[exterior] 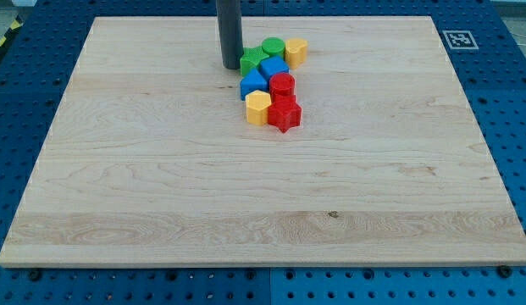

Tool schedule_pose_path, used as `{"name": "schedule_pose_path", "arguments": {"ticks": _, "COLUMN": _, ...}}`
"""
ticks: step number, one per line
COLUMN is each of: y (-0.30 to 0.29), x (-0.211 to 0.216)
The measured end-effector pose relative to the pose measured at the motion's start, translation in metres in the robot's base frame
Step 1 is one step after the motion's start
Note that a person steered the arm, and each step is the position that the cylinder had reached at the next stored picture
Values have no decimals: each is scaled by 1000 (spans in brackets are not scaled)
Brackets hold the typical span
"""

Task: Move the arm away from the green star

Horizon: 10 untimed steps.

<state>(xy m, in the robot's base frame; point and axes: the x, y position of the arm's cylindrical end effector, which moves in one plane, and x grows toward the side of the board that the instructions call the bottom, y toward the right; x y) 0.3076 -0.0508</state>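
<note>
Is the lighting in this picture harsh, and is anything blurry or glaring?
Camera view: even, soft light on the pale wooden board, no glare patches; only faint shadows beside the dark rod's end, my tip, which sits just left of the green star block; the cluster looks sharp, though small block shapes are hard to resolve.

Light is bright and even over the wooden board [263, 169], with no hard glare; the grain and a small dark knot read clearly. Shadows are soft and short: a faint one lies under my tip [230, 67], and thin dark edges rim the blocks just to the view's right of my tip. Focus is sharp throughout, slightly softer at the board's far corners.
</note>
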Motion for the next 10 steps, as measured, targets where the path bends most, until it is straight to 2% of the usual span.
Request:
{"name": "schedule_pose_path", "arguments": {"ticks": 5, "y": 43, "x": -74}}
{"name": "schedule_pose_path", "arguments": {"ticks": 8, "y": -79, "x": -74}}
{"name": "schedule_pose_path", "arguments": {"ticks": 10, "y": -81, "x": -70}}
